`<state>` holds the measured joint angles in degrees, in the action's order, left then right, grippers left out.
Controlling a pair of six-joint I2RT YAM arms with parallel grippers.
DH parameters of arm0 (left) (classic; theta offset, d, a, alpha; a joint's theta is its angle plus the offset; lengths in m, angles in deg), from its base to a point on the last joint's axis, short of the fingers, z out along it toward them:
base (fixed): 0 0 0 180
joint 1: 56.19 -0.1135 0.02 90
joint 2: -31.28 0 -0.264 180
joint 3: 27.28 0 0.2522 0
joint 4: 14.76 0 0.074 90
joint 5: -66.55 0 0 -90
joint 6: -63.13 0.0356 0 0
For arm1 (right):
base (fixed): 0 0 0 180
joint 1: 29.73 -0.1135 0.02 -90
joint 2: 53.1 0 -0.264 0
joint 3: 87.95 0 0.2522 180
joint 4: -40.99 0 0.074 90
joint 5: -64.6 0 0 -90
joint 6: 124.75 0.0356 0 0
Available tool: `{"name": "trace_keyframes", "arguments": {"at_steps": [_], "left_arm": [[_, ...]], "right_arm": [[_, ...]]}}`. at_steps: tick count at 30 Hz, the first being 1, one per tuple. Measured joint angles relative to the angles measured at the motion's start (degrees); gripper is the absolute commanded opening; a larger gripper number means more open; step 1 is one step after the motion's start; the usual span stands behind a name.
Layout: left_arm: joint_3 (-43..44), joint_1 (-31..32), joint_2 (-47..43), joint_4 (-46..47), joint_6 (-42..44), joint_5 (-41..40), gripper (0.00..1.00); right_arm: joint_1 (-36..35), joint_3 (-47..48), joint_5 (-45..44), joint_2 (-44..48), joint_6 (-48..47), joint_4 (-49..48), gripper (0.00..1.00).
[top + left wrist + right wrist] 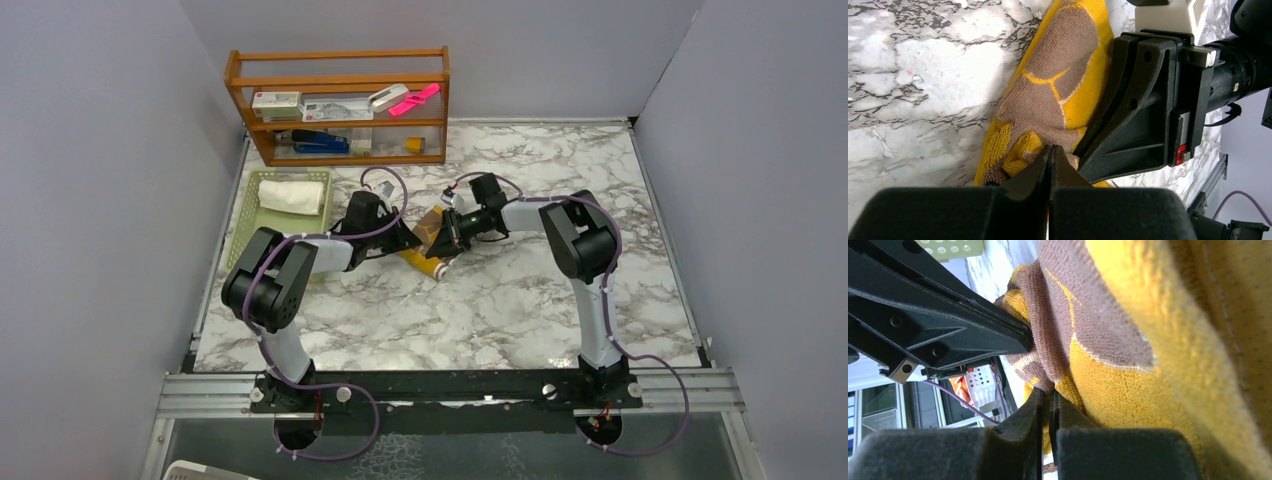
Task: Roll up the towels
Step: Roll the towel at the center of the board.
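The mustard-yellow towel with tan-brown patches lies bunched and partly rolled on the marble table, between my two grippers. My left gripper is shut, its tips pinched into a fold at the towel's edge. My right gripper faces it from the other side and is shut on a brown fold of the same towel. The two grippers' tips are almost touching. The white towel lies rolled in the pale green basket.
A wooden shelf rack with small items stands at the back, behind the basket. Grey walls close in the left, right and back. The right gripper's black body fills the right of the left wrist view.
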<state>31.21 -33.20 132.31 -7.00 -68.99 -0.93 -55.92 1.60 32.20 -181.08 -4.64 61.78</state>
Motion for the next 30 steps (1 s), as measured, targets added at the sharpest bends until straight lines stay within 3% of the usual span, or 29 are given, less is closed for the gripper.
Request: {"name": "trace_keyframes", "arguments": {"at_steps": [10,15,24,30], "left_arm": [[-0.22,-0.11,1.05,2.47,2.80,-2.73,0.00],[0.83,-1.55,0.09,1.38,4.50,-4.26,0.12],[-6.29,-3.34,-17.62,-0.70,4.98,-4.92,0.11],[-9.70,-2.29,-19.82,-0.72,4.50,0.46,0.10]], "right_arm": [[0.00,-0.07,-0.09,0.09,-0.50,0.00,0.01],[0.00,-0.07,-0.17,0.17,-1.09,0.13,0.01],[0.00,0.02,-0.28,0.28,-2.08,0.68,0.01],[-0.04,0.28,-0.33,0.28,-2.49,1.03,0.01]]}}
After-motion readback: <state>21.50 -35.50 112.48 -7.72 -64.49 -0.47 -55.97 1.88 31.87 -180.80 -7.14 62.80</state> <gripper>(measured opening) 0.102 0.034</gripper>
